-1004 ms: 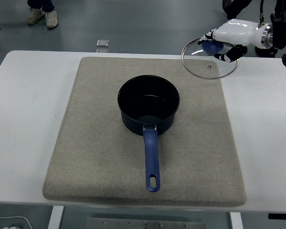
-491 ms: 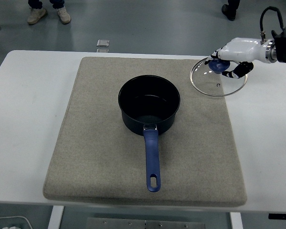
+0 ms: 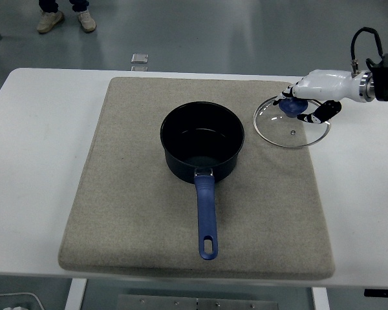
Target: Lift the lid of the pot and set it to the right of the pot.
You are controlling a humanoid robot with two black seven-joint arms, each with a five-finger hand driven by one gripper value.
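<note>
Over the last second the glass lid [image 3: 291,123] has come down and toward the near side, from a tilted hover over the far right corner of the mat to a flatter pose low over the mat's right edge, and the right hand [image 3: 305,106] has come down with it. That hand, white-shelled with dark fingers, is closed around the lid's blue knob [image 3: 293,106], so the lid hangs below and slightly left of the palm. The lid now sits to the right of the pot [image 3: 202,141], clearly apart from it, straddling the border between the grey mat [image 3: 116,194] and the bare tabletop [image 3: 362,194]; whether its rim already touches the surface cannot be told from this view. The pot stands open near the mat's middle, its blue handle [image 3: 206,216] pointing straight toward the near edge, so its long axis runs near-to-far and leaves the right side free. The coming move, as I judge it, is only a short settle straight down and a release, since the lid is already on the correct side. The left arm is not in view. No brand, label or readable writing shows on any object. A person's shoes [image 3: 64,19] stand on the floor at the far left.
</note>
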